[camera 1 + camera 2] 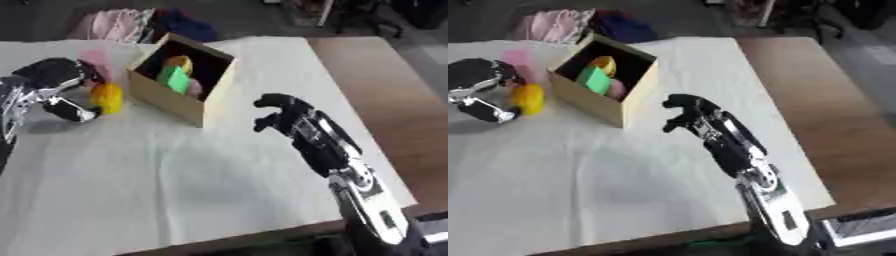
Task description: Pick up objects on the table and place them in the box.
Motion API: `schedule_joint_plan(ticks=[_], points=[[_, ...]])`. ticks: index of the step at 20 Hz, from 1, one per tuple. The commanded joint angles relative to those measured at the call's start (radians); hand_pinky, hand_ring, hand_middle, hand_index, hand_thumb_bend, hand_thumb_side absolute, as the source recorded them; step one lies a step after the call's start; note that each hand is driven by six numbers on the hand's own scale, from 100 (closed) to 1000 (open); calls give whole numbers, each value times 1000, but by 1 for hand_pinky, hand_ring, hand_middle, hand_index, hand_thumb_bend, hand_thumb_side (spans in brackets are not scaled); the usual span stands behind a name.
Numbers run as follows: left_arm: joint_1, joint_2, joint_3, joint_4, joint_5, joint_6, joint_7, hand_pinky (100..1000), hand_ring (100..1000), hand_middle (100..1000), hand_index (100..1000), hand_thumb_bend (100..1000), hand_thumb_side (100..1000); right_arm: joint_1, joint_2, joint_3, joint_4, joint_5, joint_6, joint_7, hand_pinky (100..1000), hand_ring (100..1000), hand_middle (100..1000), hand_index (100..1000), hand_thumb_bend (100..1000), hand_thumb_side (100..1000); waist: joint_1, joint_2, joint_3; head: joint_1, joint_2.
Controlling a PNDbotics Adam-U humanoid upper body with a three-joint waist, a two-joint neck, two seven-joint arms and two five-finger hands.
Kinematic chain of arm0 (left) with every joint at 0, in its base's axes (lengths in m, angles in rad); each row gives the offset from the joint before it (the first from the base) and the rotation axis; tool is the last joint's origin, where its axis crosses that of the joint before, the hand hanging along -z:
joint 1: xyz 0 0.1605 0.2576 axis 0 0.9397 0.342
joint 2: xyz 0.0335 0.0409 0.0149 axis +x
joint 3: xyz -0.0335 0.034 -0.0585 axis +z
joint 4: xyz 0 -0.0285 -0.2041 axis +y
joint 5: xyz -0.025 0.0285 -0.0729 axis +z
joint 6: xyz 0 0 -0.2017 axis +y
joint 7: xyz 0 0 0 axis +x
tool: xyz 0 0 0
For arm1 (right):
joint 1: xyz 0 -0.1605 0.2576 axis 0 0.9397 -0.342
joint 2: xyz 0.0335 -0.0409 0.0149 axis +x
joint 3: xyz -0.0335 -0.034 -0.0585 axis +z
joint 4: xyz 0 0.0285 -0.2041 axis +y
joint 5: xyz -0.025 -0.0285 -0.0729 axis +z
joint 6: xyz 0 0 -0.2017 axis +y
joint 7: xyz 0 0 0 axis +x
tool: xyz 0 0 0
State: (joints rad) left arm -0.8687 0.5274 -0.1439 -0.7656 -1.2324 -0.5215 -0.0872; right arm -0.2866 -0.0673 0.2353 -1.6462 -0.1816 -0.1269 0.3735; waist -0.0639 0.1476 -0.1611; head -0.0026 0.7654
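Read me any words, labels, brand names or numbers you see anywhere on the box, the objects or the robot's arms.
None can be read.
Box: plain tan walls, no print visible.
Yellow object at the left hand: no marking visible.
Right hand and its forearm: no lettering can be made out.

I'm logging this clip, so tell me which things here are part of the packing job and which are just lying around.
Job: box; yellow object at the left hand; pink object; green block in the box.
Lying about: cloth heap beyond the table; right hand, idle.
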Motion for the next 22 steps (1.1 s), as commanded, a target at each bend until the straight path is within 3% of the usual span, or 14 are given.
schedule_joint_plan(ticks=[1,9,16,22], points=[[-14,16,9,-7,-6,-3,8,675,494,517,651,188,293,-13,-7,-2,-12,1,-2,0,839,631,790,847,100,685,-2,-16,-2,-2,5],[-23,55,16,-59,121,-68,-8,647,442,447,557,100,254,-12,-8,-5,-12,2,-2,-3,839,631,790,847,100,685,1,-18,3,-8,5],[-64,113,28,-163,248,-64,-33,650,432,435,545,103,213,-10,-10,-5,-11,3,-2,-4,839,631,790,847,100,686,4,-21,7,-13,5],[-116,79,14,-204,324,-33,-6,665,448,456,580,184,181,-10,-4,2,-10,2,0,3,839,631,791,847,100,686,2,-24,-6,1,5]])
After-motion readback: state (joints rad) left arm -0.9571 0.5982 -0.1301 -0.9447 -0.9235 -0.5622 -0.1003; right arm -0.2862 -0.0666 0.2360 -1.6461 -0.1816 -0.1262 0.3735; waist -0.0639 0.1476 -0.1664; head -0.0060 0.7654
